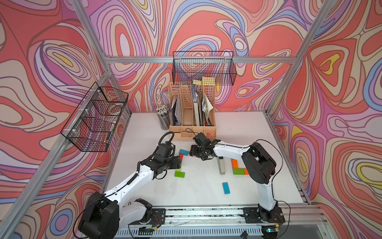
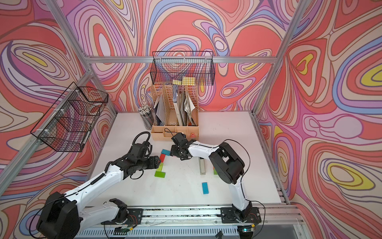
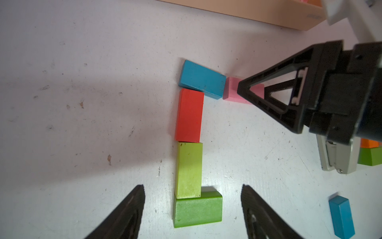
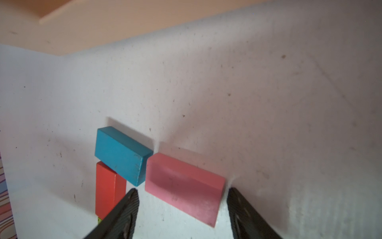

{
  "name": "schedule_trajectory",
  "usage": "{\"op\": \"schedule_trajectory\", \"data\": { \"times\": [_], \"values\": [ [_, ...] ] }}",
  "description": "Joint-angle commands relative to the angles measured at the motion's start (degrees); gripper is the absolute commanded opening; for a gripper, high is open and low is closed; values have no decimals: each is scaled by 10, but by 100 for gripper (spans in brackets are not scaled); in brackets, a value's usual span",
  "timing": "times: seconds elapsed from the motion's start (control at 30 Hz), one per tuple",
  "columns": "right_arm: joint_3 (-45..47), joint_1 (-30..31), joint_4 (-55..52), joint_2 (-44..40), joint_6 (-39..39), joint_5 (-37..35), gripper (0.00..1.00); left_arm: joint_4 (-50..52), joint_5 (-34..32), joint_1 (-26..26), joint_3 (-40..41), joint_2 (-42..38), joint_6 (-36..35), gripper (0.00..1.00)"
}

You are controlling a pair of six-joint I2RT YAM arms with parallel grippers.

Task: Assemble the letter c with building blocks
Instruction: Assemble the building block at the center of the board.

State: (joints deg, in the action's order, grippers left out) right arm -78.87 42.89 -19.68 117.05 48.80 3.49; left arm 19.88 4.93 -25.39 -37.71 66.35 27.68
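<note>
Left pincer (image 3: pixel 192 186) hangs wide apart over the letter c (image 3: pixel 189 115) on the surface (image 3: pixel 82 103) (four pieces joined), right pincer (image 4: pixel 182 188) stands apart around the pink block (image 4: pixel 184 186) lying right beside the blue block (image 4: pixel 119 153), so it looks almost done, with maybe a little straightening left.

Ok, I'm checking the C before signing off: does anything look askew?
Yes, at the far end of the C: the blue brick sits angled to the red brick it meets, not square, and the pink brick beside it follows that slant.
</note>
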Motion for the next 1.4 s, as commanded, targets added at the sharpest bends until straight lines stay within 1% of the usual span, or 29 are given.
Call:
{"op": "schedule_trajectory", "data": {
  "times": [0.0, 0.23, 0.37, 0.8, 0.93, 1.37],
  "values": [
    [3, 3, -4, 7, 2, -10, 74, 0, -4, 4, 7, -9, 5, 76],
    [24, 4, 2, -22, -3, -14, 73, -1, -9, 4, 8, -9, 5, 76],
    [36, 3, 15, -31, -5, -2, 69, -4, -9, 4, 9, -8, 5, 76],
    [38, 3, 35, -29, -11, 7, 64, -7, -10, 4, 7, 1, 2, 75],
    [37, 3, 37, -29, -13, 3, 64, -8, -10, 4, 8, 2, 3, 75],
    [32, 3, 53, -15, -7, 25, 64, -8, -13, 4, 8, 3, 1, 75]
  ]
}}
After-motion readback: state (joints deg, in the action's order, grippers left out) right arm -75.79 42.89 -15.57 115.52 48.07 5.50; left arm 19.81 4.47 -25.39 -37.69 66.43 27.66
